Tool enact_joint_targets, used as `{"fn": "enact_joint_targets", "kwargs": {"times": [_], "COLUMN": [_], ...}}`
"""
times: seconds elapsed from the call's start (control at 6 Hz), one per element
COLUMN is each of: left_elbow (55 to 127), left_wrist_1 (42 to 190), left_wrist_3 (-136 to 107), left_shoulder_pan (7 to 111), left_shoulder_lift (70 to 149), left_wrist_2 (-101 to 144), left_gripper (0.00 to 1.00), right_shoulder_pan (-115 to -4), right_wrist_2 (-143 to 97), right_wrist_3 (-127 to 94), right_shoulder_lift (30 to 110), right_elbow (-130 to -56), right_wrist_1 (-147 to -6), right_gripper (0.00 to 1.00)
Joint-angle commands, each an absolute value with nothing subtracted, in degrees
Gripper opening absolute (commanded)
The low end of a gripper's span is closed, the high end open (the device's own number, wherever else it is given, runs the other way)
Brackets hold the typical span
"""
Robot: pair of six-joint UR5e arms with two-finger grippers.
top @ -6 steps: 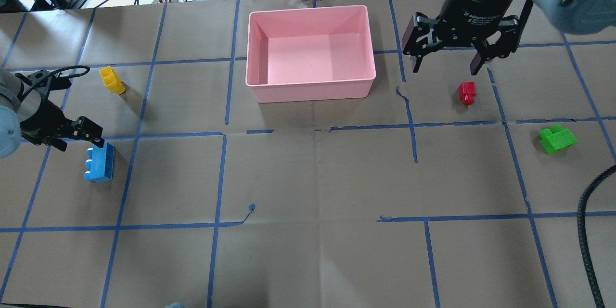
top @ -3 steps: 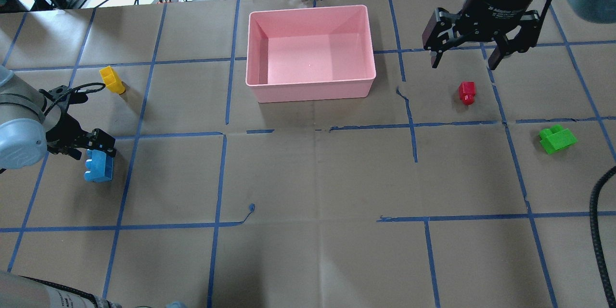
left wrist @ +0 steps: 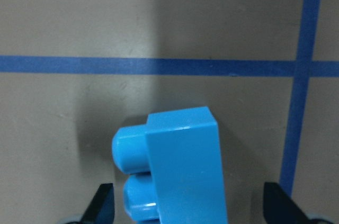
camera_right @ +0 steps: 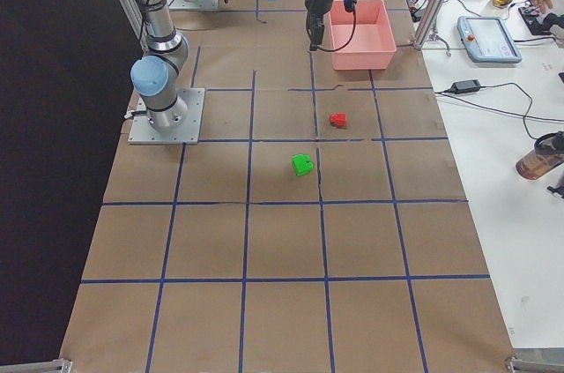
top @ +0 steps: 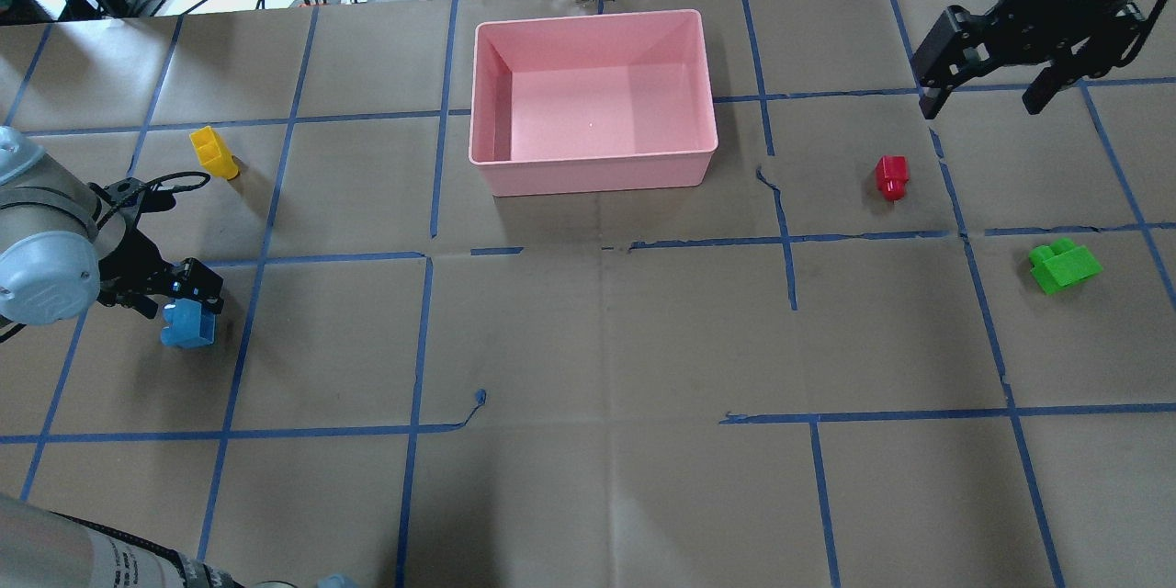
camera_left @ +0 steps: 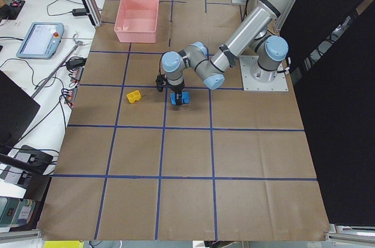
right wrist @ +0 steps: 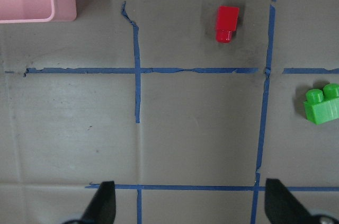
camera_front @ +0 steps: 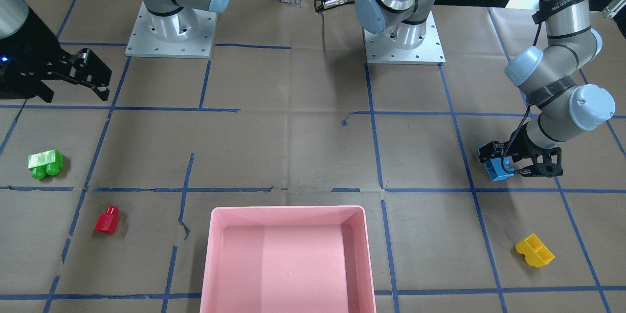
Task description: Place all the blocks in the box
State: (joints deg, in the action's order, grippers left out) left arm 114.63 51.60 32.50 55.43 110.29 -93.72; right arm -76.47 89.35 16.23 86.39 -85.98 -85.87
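Note:
The blue block (top: 186, 328) lies at the table's left, and my left gripper (top: 175, 299) is low over it. In the left wrist view the blue block (left wrist: 180, 166) sits between the wide-apart fingers (left wrist: 103, 205), so this gripper is open and straddles it. The yellow block (top: 213, 152) lies beyond it. The red block (top: 891, 176) and the green block (top: 1064, 266) lie on the right. My right gripper (top: 981, 106) is open and empty, raised beyond the red block. The pink box (top: 593, 167) stands empty at the far middle.
Brown paper with blue tape lines covers the table. The two arm bases (camera_front: 171, 34) stand at the robot's edge. Cables and a tablet (camera_left: 41, 40) lie on the white bench beyond the box.
My left gripper has come down over the blue block and now straddles it. My right gripper has moved right, away from the red block. No block has moved.

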Motion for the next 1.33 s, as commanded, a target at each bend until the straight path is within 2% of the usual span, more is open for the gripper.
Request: {"fn": "enact_joint_targets", "kwargs": {"times": [0.0, 0.17, 0.33, 0.5, 0.83, 1.17], "left_elbow": [114.70, 114.70, 114.61, 114.35, 113.82, 109.46], "left_wrist_1": [51.59, 51.50, 51.50, 52.11, 52.38, 52.21], "left_wrist_3": [32.26, 32.34, 32.34, 32.08, 31.90, 31.99], "left_shoulder_pan": [55.11, 55.19, 55.28, 55.89, 56.94, 68.48], "left_shoulder_lift": [110.92, 111.09, 110.92, 109.87, 107.86, 106.17], "left_wrist_2": [-94.39, -94.13, -93.78, -93.78, -86.78, -84.46], "left_gripper": [0.87, 0.54, 0.12, 0.00, 0.00, 0.00], "right_shoulder_pan": [-66.94, -61.23, -56.82, -55.99, -55.99, -55.99], "right_wrist_2": [89.39, 89.38, 89.38, 89.56, 89.38, 89.38], "right_wrist_3": [25.79, 32.89, 39.92, 43.47, 45.53, 51.02], "right_shoulder_lift": [84.47, 82.46, 79.83, 77.11, 71.13, 68.40], "right_elbow": [-86.04, -86.65, -88.05, -89.55, -94.54, -103.32], "right_wrist_1": [-86.92, -90.32, -95.40, -101.19, -106.32, -120.95], "right_gripper": [1.00, 1.00, 1.00, 1.00, 1.00, 1.00]}}
